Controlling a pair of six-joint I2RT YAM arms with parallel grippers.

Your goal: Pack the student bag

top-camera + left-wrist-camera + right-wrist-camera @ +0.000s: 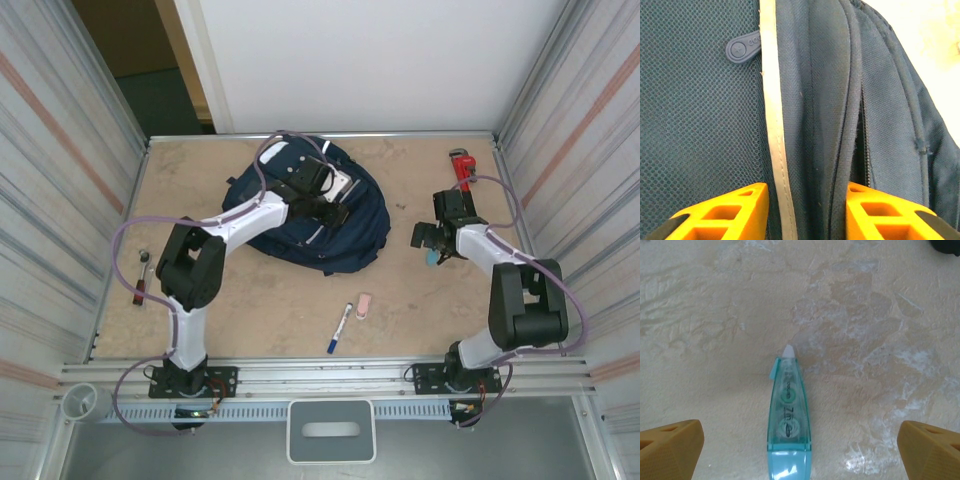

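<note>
- Beige, mottled table [250, 310] has a small tool with a red-and-black handle [141, 285] lying near its left edge.
- Navy student bag [350, 235] lies flat on the far side, left of centre.
- Left gripper [806, 192] is down on the bag. Its orange fingers [735, 210] straddle a fabric ridge beside the white stripe [772, 115]; whether they pinch it cannot be told.
- Blue marker [338, 328] and pink eraser [364, 305] lie near the centre, apart from the bag.
- Right gripper [800, 440] stands wide open over a teal correction-tape dispenser [789, 415], which lies on the table between its fingers, touching neither.
- Red pipe wrench [460, 165] lies at the far right.
</note>
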